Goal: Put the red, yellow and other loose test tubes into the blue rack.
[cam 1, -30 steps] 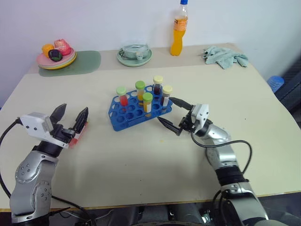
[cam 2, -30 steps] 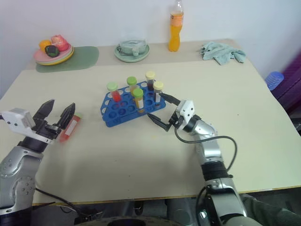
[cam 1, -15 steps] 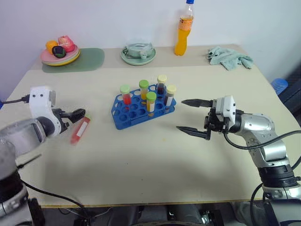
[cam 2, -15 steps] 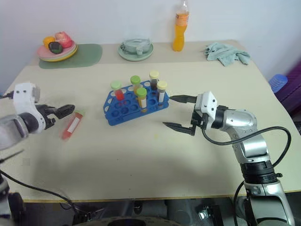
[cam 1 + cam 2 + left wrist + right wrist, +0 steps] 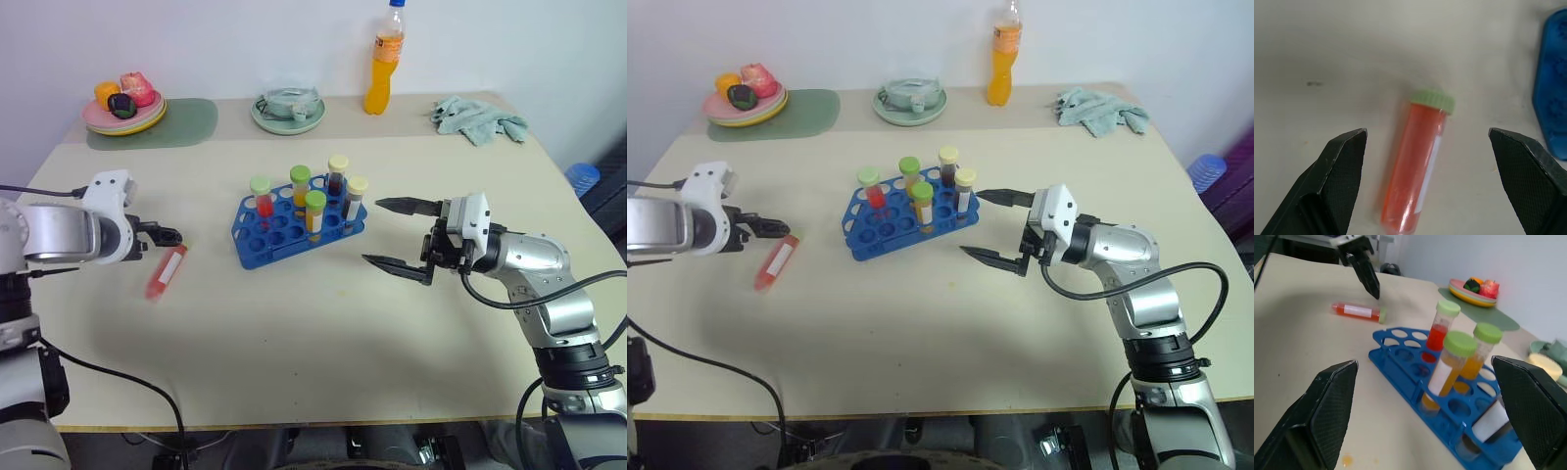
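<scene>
The left tool (image 5: 1422,161) hangs over the counter (image 5: 323,333) with its two black fingers (image 5: 1337,181) spread wide apart. It holds nothing. A red tube (image 5: 1418,169) with a green cap lies flat on the counter right between those fingers (they do not touch it). Its cap end points away from the tool, and a white label runs along its side.

The blue rack (image 5: 294,227) sits on the counter off to the side of the left tool, between the two tools. Five tubes stand upright in it. One has red liquid and a green cap (image 5: 260,196). Two have yellow-orange liquid and green caps (image 5: 313,211). Two more at the far end have cream caps (image 5: 338,174), and one of them looks dark inside.

The right tool (image 5: 397,235) is beside the other end of the rack, pointing sideways toward it. Its fingers (image 5: 397,207) are opened wide too, and nothing is in them. It is near the rack but not touching.

Far past both tools, along the back of the counter, are an orange drink bottle (image 5: 382,59), a green plate (image 5: 287,111), a plate of toy food (image 5: 122,106) on a green mat, and a crumpled cloth (image 5: 475,119).
</scene>
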